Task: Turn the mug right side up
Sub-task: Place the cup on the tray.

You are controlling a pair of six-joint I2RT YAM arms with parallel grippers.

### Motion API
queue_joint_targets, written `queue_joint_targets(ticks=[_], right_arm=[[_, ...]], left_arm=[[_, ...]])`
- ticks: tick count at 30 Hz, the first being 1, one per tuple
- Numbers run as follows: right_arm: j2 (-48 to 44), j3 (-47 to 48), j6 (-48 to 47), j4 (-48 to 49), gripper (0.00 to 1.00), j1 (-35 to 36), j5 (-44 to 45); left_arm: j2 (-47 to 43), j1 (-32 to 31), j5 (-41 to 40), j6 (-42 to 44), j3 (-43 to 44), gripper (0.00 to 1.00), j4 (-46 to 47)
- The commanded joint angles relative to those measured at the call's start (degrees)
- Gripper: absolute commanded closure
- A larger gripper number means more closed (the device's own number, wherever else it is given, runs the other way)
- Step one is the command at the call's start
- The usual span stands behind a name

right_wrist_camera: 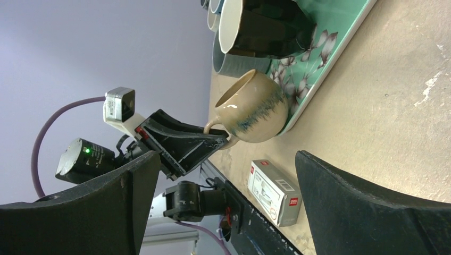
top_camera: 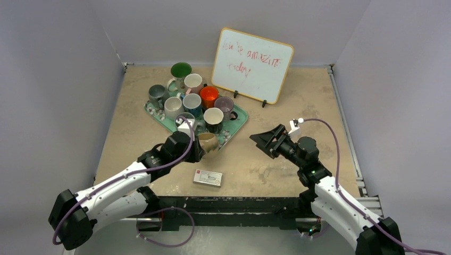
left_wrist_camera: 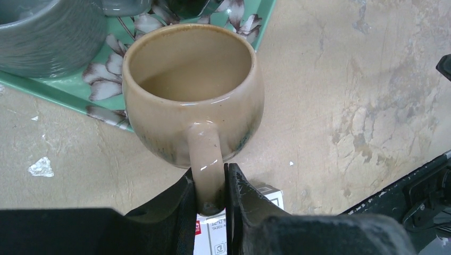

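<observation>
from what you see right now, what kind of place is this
Probably a robot lab test cell, not a kitchen: a left arm and right arm bolted to a walled-in table, a tray crowded with mugs as props, one tan mug in the left gripper, and a handwritten whiteboard propped behind.

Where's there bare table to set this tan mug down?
Bare table lies between the small box and the right arm's open jaws, and in front of the whiteboard; also left of the tray. The tray itself is crowded with mugs, and the tan mug is held just over its near corner.
</observation>
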Motion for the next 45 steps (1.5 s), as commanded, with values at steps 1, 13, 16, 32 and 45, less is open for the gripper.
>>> queue_joint_targets(ticks=[1, 13, 16, 32, 45], right_arm=[[-1.36, 0.22, -0.48, 1.52, 0.01, -0.32, 0.43], [-1.87, -0.23, -0.38, 1.13, 0.01, -0.32, 0.69], [-1.93, -0.31, -0.42, 1.08, 0.01, -0.32, 0.92], [-0.29, -0.40, -0.30, 2.12, 0.01, -0.28, 0.88], [-0.53, -0.61, -0.05, 1.98, 0.01, -0.26, 0.74]], left_arm=[[0.88, 0.00, 1.23, -0.27, 1.52, 0.86, -1.45], [4.02, -0.02, 0.50, -1.66, -0.09, 0.75, 0.65], [4.72, -0.01, 0.39, -1.74, -0.36, 0.74, 0.51], [6.75, -0.09, -1.83, -0.29, -0.44, 0.68, 1.05], [9.59, -0.04, -5.36, 1.33, -0.31, 0.80, 5.24]])
